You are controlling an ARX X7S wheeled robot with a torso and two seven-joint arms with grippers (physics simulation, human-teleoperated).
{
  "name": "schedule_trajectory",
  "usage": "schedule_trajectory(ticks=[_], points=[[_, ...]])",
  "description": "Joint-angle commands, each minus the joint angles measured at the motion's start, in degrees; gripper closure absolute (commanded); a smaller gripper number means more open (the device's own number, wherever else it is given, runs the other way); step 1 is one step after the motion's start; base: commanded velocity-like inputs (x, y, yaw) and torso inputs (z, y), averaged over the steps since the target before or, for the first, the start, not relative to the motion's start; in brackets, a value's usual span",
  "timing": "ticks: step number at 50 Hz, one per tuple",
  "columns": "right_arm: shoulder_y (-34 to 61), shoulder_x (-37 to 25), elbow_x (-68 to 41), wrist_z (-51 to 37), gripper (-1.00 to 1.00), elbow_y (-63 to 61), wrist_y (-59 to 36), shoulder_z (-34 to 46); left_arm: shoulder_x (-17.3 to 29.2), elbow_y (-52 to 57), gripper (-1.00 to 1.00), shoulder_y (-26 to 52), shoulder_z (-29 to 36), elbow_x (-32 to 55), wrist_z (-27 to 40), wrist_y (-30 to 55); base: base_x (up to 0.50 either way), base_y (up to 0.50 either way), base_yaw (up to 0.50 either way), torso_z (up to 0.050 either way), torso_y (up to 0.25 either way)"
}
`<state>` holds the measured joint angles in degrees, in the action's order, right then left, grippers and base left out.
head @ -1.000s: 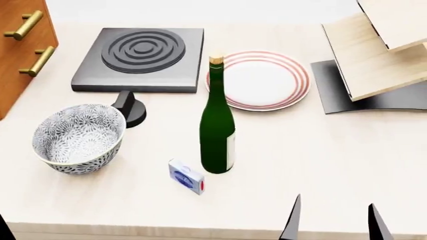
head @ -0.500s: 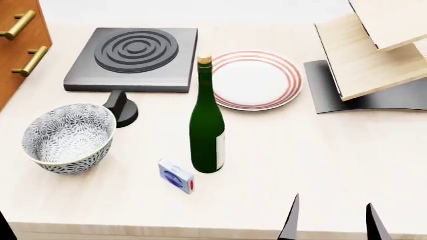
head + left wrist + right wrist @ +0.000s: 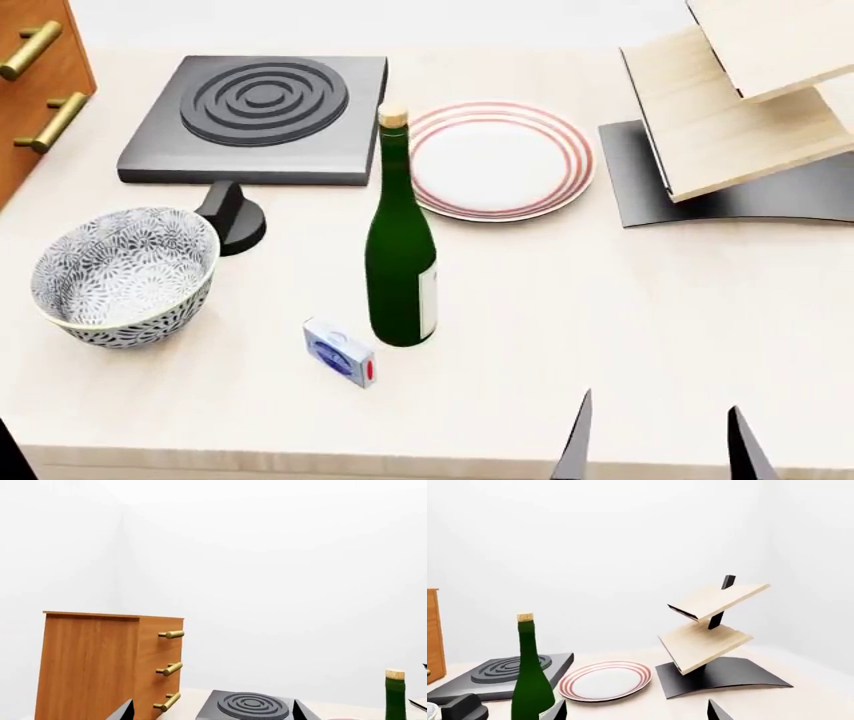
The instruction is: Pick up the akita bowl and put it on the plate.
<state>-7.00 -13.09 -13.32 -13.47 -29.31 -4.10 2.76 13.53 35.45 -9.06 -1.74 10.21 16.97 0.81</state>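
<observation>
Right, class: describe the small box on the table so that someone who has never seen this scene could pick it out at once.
Start at the tall green bottle standing in the middle of the table. Just beside its base, on the side toward the patterned bowl and nearer the table's front edge, lies the small box. It is the only blue-and-white thing there, with a red end face, and far smaller than its neighbours.

The akita bowl [image 3: 123,275] is white under a dense grey-blue floral print. The plate [image 3: 497,160] is white with concentric red rings. The bottle [image 3: 400,255] is dark green with a tan cork, the burner [image 3: 254,118] grey with raised rings, the small box [image 3: 338,353] blue, white and red, the drawers [image 3: 38,75] orange-brown with brass handles, the table [image 3: 614,310] pale cream.
</observation>
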Motion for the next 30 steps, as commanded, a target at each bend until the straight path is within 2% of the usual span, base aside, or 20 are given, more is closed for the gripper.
schedule_trajectory(ticks=[1, 30], points=[[-0.69, -0.59, 1.42, 0.49, -1.0, -1.22, 1.73, 1.92, 0.34, -0.01, -1.0, -0.34, 0.56, 0.21, -0.07, -0.74, 0.0, 0.0, 0.0, 0.0, 0.0], [-0.72, -1.26, 1.31, 0.34, -1.0, -0.03, 3.07, 3.23, 0.86, -1.06, -1.0, -0.41, 1.6, 0.22, 0.57, -1.79, 0.17, -0.03, 0.0, 0.0, 0.0]])
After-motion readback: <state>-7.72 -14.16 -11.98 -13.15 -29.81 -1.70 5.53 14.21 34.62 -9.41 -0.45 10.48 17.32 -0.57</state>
